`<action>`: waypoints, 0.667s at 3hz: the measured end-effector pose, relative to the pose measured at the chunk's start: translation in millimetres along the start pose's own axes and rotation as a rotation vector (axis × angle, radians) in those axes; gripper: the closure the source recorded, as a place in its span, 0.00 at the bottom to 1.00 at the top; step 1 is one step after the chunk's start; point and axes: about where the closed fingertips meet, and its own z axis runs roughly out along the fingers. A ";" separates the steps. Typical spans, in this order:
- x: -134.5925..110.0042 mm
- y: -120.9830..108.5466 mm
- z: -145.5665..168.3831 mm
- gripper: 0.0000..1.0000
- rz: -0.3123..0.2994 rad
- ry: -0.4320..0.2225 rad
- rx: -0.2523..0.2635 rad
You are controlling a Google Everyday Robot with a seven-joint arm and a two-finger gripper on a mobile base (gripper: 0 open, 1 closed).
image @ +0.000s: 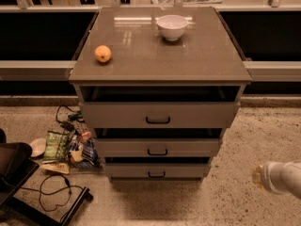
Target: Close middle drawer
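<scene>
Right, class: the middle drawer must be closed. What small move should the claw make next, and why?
Probably swing the claw left and up to the front of the middle drawer. The claw hangs low on the right, away from the cabinet, touching nothing; the dark gap above that front suggests the drawer is open.

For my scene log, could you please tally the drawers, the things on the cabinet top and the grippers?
Drawers: 3 (top drawer, middle drawer, bottom drawer)
Bowls: 1 (white bowl)
Fruit: 1 (orange fruit)
Grippers: 1 (gripper, low at the right edge, apart from the cabinet)
Total: 6
</scene>
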 end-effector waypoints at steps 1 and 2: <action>-5.0 37.8 -61.3 1.00 -0.049 0.134 -0.043; -15.5 61.4 -122.2 0.81 -0.069 0.261 -0.019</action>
